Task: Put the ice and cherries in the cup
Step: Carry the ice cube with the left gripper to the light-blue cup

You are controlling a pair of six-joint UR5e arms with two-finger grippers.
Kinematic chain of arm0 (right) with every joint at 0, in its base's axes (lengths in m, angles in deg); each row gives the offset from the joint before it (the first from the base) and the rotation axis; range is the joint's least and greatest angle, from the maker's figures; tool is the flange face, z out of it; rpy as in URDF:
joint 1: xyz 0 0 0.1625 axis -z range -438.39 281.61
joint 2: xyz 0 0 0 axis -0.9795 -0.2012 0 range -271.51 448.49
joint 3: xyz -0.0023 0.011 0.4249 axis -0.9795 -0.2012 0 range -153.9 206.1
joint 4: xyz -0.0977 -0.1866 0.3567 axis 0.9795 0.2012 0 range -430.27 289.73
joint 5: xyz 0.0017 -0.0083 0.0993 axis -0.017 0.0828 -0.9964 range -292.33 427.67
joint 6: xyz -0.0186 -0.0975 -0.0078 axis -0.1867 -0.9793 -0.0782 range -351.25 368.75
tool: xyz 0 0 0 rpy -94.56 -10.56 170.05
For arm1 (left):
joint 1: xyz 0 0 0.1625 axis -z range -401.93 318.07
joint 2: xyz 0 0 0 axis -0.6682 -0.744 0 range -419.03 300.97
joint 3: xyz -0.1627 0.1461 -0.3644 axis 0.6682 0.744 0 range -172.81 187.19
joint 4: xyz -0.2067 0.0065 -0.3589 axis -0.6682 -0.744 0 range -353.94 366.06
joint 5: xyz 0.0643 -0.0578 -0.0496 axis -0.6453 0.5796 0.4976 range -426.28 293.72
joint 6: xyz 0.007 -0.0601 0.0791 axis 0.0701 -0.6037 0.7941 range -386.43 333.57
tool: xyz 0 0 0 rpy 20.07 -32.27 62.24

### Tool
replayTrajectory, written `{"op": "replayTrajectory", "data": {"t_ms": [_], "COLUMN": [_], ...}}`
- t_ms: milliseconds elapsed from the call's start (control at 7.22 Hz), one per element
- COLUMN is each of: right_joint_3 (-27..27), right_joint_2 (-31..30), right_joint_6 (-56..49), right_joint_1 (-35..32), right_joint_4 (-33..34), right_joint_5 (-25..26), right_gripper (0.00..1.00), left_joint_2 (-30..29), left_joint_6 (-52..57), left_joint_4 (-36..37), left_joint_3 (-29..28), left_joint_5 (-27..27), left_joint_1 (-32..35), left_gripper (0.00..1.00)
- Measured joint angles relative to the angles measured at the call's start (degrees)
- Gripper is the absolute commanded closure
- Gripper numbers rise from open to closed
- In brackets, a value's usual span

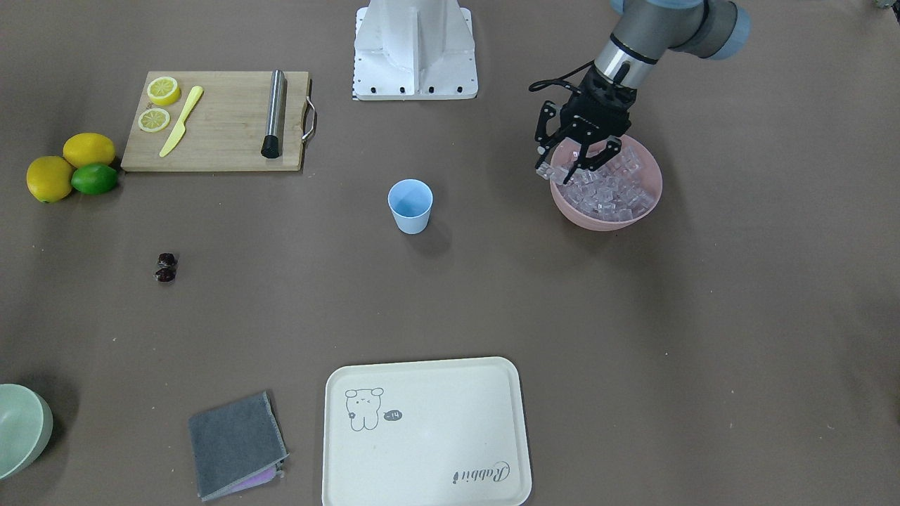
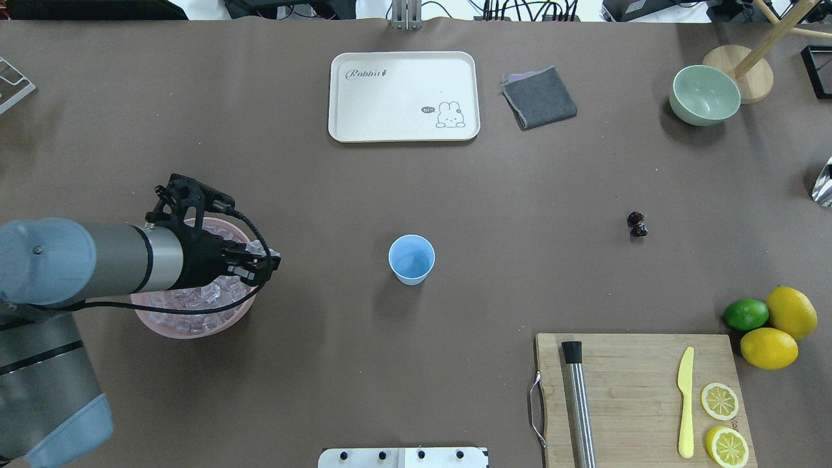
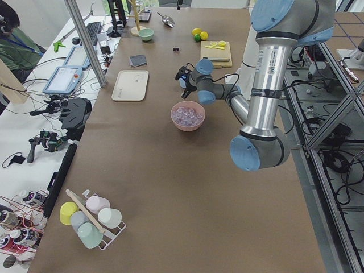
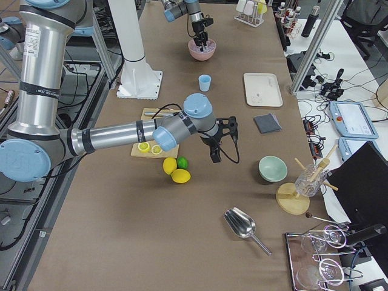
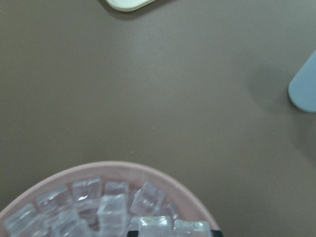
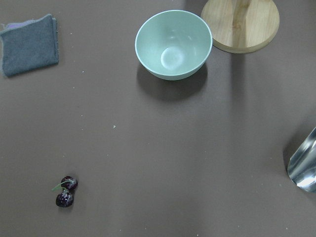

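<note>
**Fig.** Ice: small clear cubes, glassy and colourless, heaped in pink bowl on robot's L side. L claw is tilted over the bowl's cup-side rim. Its tips look pinched on a cube or two of ice (front + wrist views). Cup: pale blue, tapered, upright at mid-table, well apart from bowl. Cherries: two tiny dark red glossy fruits w/ thin joined stems, on bare table on R side, well apart from cup. R claw hangs above table on that side, wide open.
</note>
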Motion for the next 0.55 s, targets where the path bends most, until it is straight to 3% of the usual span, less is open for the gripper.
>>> {"op": "replayTrajectory", "data": {"t_ms": [554], "right_joint_3": [0.1], "right_joint_2": [0.0], "right_joint_6": [0.0], "right_joint_1": [0.0], "right_joint_4": [-0.9], "right_joint_5": [0.0], "right_gripper": [0.0], "left_joint_2": [-13.5], "left_joint_6": [-15.1], "left_joint_4": [0.2], "left_joint_3": [-6.3], "left_joint_5": [-4.4], "left_joint_1": [-5.0], "left_gripper": [1.0]}}
